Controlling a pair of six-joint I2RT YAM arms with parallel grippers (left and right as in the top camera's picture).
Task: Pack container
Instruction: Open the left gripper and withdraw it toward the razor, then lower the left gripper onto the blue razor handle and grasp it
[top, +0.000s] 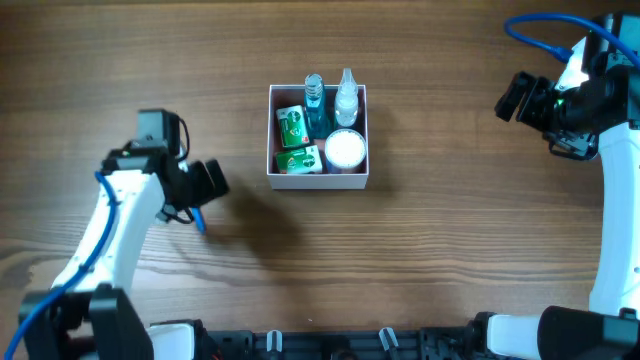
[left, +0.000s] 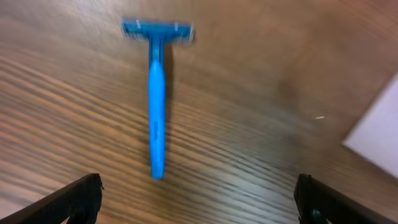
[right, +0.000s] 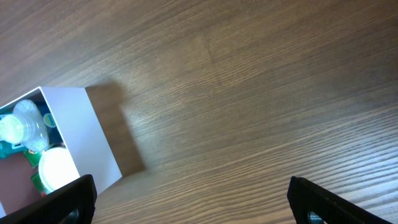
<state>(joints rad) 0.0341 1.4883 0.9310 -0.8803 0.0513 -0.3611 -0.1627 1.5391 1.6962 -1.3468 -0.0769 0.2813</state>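
The container (top: 318, 179), a white-walled square box, sits at the table's centre. It holds a teal bottle (top: 315, 100), a clear bottle (top: 346, 95), two green-and-white boxes (top: 291, 125) and a white round jar (top: 345, 149). A blue razor (left: 157, 99) lies flat on the wood to its left, head pointing away from my left gripper (left: 199, 186). That gripper hovers just behind the handle's end, open and holding nothing. In the overhead view only the razor's tip (top: 199, 218) peeks out under the left gripper (top: 212, 180). My right gripper (top: 512, 97) hangs open and empty at the far right.
The container's white corner (left: 379, 134) shows at the right edge of the left wrist view. In the right wrist view the container (right: 81, 134) stands at the left, ahead of the right gripper (right: 191, 186), with bare wood (right: 261, 93) elsewhere.
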